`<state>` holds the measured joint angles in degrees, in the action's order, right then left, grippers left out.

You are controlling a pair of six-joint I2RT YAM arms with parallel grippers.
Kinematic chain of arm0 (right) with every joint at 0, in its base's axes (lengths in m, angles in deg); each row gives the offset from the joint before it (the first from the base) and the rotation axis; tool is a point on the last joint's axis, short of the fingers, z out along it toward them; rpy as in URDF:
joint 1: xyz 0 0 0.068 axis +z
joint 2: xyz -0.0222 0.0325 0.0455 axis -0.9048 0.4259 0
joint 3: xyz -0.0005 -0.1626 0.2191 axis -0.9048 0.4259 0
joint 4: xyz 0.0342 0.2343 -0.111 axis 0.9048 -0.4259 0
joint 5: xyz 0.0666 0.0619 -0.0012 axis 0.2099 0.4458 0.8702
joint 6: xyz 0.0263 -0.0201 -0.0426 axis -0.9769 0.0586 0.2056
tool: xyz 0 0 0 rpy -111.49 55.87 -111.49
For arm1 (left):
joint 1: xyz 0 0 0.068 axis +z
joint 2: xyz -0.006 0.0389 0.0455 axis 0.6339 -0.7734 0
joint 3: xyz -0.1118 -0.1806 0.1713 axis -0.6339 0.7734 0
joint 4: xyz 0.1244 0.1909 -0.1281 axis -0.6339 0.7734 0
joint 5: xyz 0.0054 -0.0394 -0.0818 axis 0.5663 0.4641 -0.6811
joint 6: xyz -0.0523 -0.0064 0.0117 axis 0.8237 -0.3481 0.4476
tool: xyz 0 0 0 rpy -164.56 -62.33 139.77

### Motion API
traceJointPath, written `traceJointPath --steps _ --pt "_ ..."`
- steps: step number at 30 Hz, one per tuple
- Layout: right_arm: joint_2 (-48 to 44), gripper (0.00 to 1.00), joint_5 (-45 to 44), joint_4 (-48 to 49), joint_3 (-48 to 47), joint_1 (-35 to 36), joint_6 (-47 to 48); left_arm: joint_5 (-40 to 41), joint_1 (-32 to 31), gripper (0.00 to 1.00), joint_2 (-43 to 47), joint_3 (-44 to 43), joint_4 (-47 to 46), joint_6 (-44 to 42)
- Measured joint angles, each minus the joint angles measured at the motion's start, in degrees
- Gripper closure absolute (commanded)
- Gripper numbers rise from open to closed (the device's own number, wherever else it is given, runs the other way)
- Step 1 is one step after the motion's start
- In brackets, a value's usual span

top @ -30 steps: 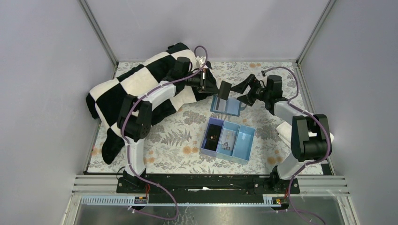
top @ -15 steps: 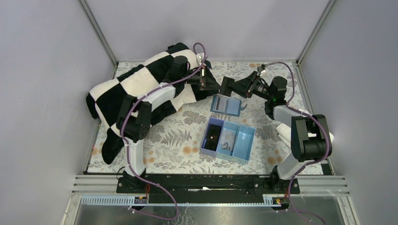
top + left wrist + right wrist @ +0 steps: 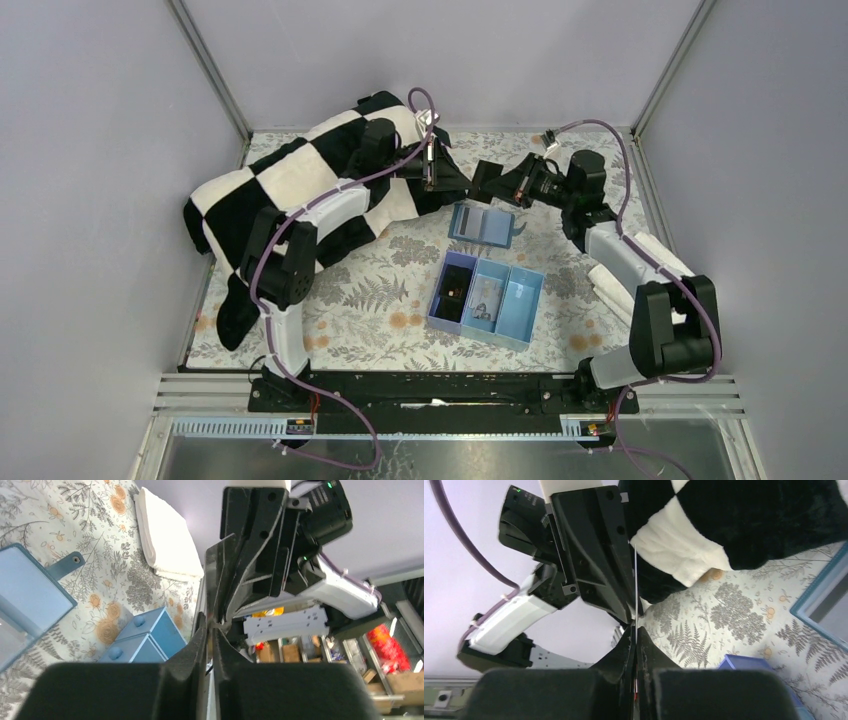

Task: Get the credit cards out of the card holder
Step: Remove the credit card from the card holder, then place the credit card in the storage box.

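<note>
The card holder [image 3: 481, 224] lies open on the floral cloth, blue, with pale credit cards in its panels; it also shows in the left wrist view [image 3: 25, 600]. Just above and behind it my two grippers meet tip to tip. One credit card [image 3: 635, 580], seen edge-on as a thin pale line, stands between them. My right gripper [image 3: 484, 183] [image 3: 635, 630] is shut on that card. My left gripper [image 3: 462, 184] [image 3: 210, 626] has its jaws a narrow slit apart around the card's other end.
A light-blue three-compartment tray [image 3: 487, 300] [image 3: 145, 635] sits in front of the card holder with small items in it. A black-and-white checkered cloth [image 3: 290, 180] lies under the left arm. A folded white towel [image 3: 610, 280] [image 3: 167, 535] lies at the right.
My right gripper rose to the left gripper's tip and closed on the card. The left jaws, shut before, have parted a little.
</note>
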<state>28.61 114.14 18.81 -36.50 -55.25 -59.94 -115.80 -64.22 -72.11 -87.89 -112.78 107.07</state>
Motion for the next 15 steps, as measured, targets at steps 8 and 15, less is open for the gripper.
traceJointPath --steps 8,15 --pt "-5.6 1.0 -14.3 -29.0 -7.8 0.7 10.2 13.1 0.2 0.39 6.0 -4.5 27.4 -17.5" --pt "-7.0 1.0 -35.2 -58.9 -20.6 11.9 16.2 31.2 4.2 0.38 21.5 -4.3 42.8 -28.3"
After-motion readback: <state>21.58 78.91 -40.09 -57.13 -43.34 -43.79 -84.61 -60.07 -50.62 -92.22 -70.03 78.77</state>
